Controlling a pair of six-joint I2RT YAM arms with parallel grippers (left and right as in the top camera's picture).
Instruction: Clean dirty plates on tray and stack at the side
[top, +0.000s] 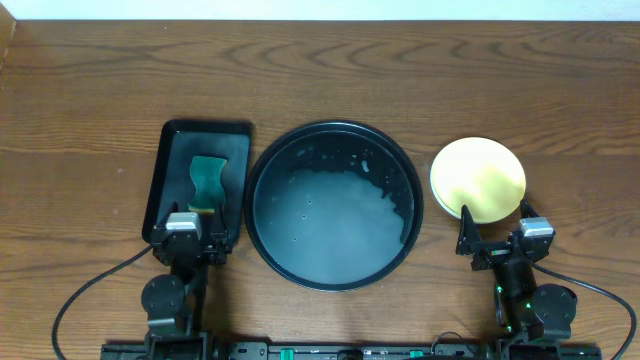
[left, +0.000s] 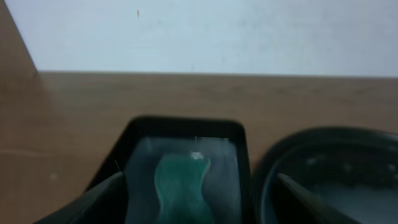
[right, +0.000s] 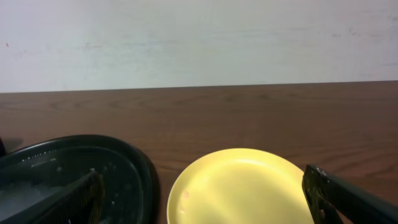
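The pale yellow plate (top: 478, 180) lies on the table to the right of the round black tray (top: 330, 127); it also shows in the right wrist view (right: 242, 186). The tray holds cloudy soapy water and foam specks, with no plate showing in it. The mint-blue plates are not in view. My right gripper (top: 495, 218) is open and empty at the plate's near edge, its fingers (right: 202, 186) spread to either side. My left gripper (top: 196, 215) is open and empty at the near end of a green sponge (top: 207, 180).
The green sponge (left: 183, 186) lies in a rectangular black tray (top: 170, 170) left of the round tray (left: 323, 140). The round tray's rim (right: 81, 146) is close to the yellow plate's left side. Bare wooden table lies beyond, up to a white wall.
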